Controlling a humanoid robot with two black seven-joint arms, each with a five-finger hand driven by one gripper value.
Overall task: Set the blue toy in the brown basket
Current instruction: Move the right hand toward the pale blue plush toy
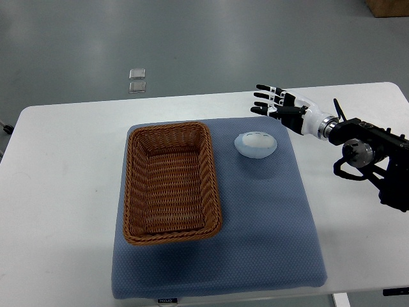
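The right hand (276,102) reaches in from the right edge, its fingers (263,99) spread wide and holding nothing, poised above the far right corner of the blue mat (268,217). The pale blue toy (255,144) lies on the mat, just right of the brown wicker basket (137,192) and near the hand. The mat covers only the middle of the white counter (64,192). The basket holds nothing.

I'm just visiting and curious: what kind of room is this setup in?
Probably a robotics lab or test room. A white table stands on a plain grey floor, a blue mat holds a brown wicker basket and a pale blue toy, and the right robot hand hovers open nearby.
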